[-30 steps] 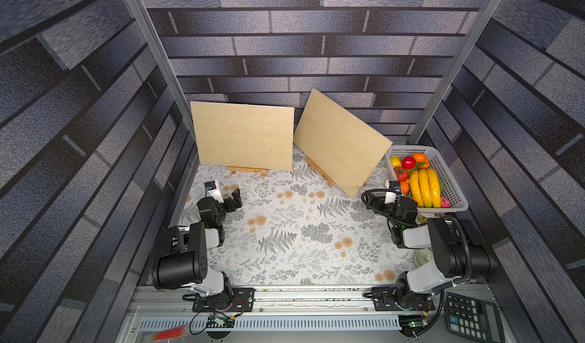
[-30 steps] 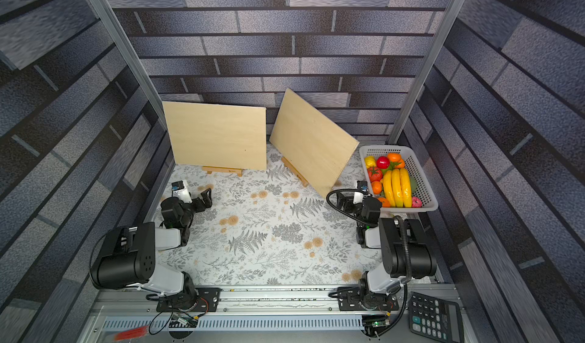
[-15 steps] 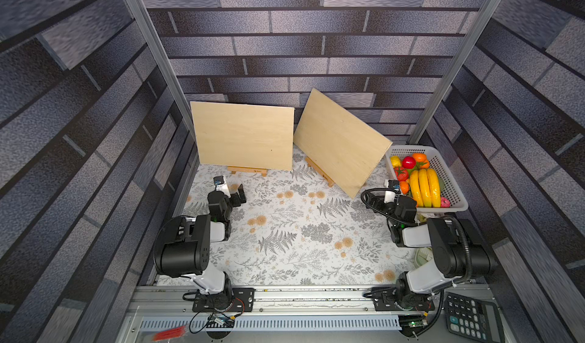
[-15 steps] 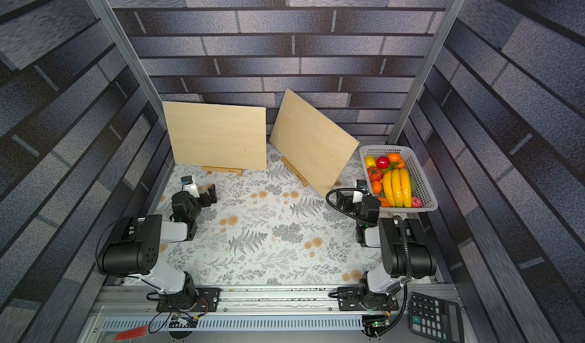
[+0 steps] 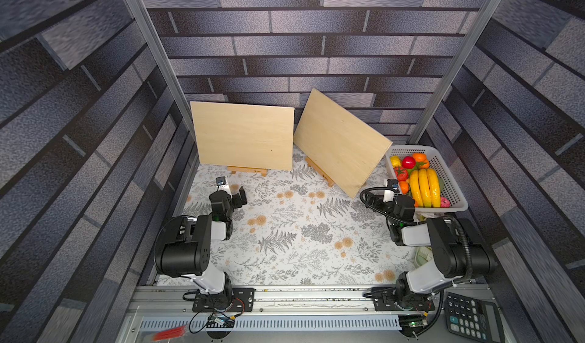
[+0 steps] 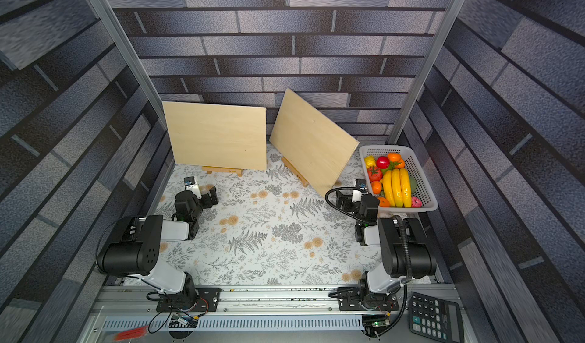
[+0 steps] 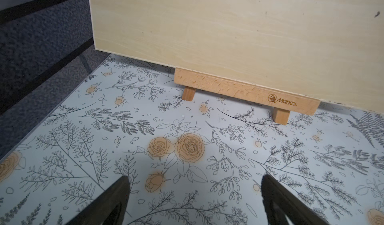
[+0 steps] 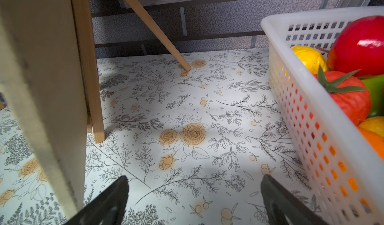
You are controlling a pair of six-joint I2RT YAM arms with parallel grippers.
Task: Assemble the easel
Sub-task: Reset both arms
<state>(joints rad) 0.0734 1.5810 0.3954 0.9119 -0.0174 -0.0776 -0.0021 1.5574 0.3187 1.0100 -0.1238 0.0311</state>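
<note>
Left tool (image 7: 194,178), jaws spread wide and empty, is aimed at the left-of-centre easel (image 5: 248,170), its ledge (image 7: 245,91) laid crosswise just ahead on the table (image 7: 104,151), while the right tool (image 8: 194,177), equally open, is parked by the other easel (image 5: 319,171).

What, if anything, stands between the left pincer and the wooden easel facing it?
Nothing visible does. Only bare floral tabletop lies between the open left pincer and the easel.
</note>
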